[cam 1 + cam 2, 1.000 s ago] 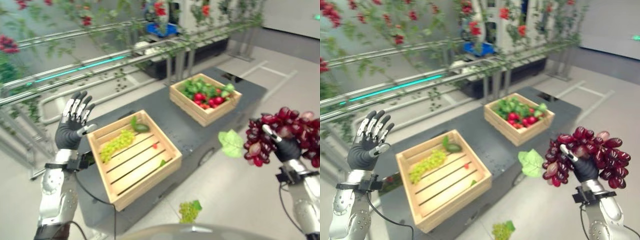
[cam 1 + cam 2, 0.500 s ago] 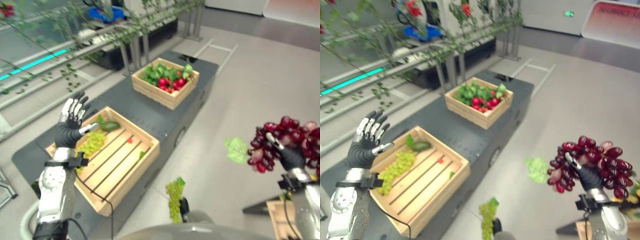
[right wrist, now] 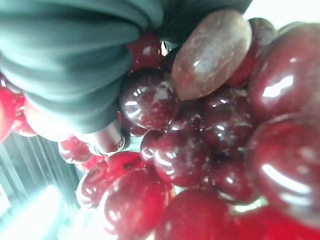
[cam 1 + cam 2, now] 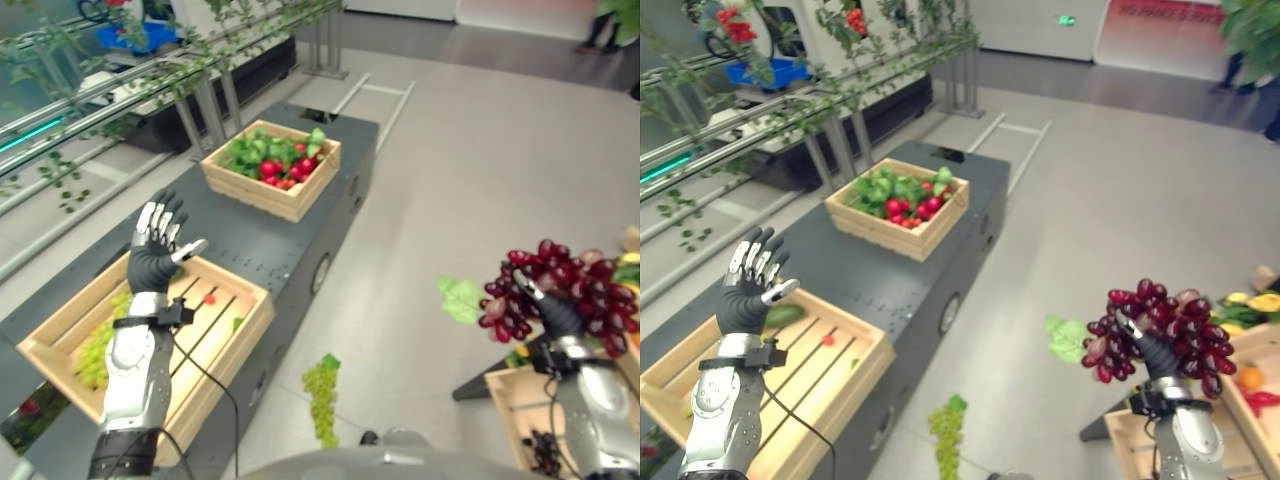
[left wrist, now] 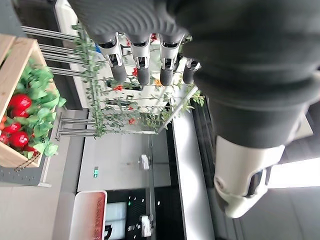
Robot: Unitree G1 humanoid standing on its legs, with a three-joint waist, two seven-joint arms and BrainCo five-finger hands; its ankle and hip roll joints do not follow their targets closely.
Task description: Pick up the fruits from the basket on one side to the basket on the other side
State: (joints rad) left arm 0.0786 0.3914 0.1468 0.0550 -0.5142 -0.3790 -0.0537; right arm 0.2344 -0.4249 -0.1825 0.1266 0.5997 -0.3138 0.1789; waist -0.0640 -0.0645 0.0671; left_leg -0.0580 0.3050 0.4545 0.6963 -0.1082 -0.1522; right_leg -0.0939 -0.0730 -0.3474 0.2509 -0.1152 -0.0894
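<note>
My right hand [image 4: 561,318] is shut on a bunch of dark red grapes [image 4: 556,292] with a green leaf [image 4: 459,298], held up in the air at the right, away from the platform. In the right wrist view the grapes [image 3: 210,150] press against the hand's dark cover [image 3: 65,60]. My left hand [image 4: 155,250] is raised and open, fingers [image 5: 142,67] straight, above the near wooden basket [image 4: 240,283], which holds green grapes [image 4: 95,350]. The far basket [image 4: 250,198] holds red fruits and green leaves.
Both baskets stand on a long dark grey platform [image 4: 260,235]. A green grape bunch [image 4: 322,395] lies on the floor beside it. Another wooden crate [image 4: 508,400] with fruit stands low at the right, under my right hand. Metal rails with vines run behind the platform.
The camera has swung to the right, so the platform and baskets slid left and the right-hand crate came into view. Both hands keep their poses; the red grapes stay held.
</note>
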